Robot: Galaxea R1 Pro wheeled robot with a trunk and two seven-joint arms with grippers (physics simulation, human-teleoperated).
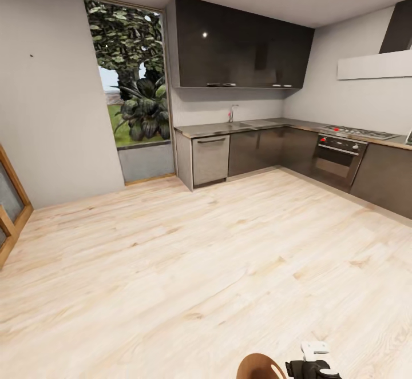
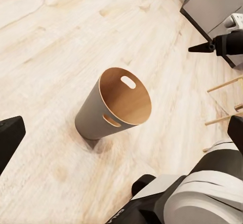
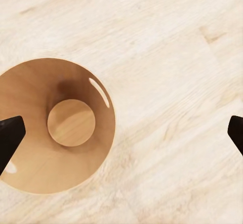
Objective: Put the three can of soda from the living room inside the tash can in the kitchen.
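Kitchen, pale plank floor [image 1: 171, 264]. Tash can [image 2: 114, 105] upright, empty; likely light, rigid, tippable; hold by hand-hole [image 2: 128, 82]. Right hand [image 3: 121, 133] released; left hand [image 2: 121, 133] spread, empty.

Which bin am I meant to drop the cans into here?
On the kitchen's pale wood plank floor, just ahead of the robot, stands the small round grey bin with a brown wooden inside. It is empty, with oval hand-holes near its rim.
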